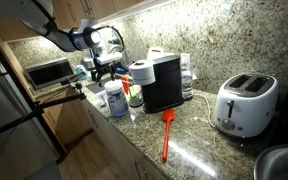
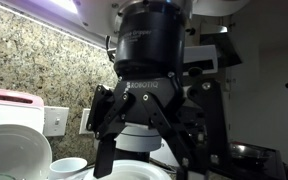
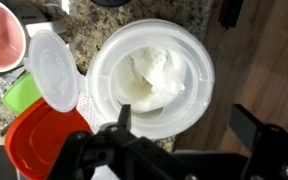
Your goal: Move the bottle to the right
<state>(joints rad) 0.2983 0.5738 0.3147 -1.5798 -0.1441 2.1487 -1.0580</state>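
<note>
The granite table [image 1: 199, 140] carries a black appliance [image 1: 164, 85], with a white toaster [image 1: 244, 103] well apart from it. The gripper [image 2: 144, 158] hangs with its jaws spread wide and holds nothing. It is directly above the bottle [image 1: 115, 98], whose round white top fills the wrist view between the fingers. The bottle stands near the appliance. A clear water tank [image 1: 141, 72] is behind it, and an orange spatula [image 1: 167, 135] lies in front of the appliance.

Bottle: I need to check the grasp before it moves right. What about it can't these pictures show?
- Exterior view: bottle too small; label unreadable, contact with gripper unclear.
- Exterior view: gripper body fills the frame; bottom edge cuts off what lies beneath.
- Wrist view: white round top shown open; bottle's sides not visible.
</note>
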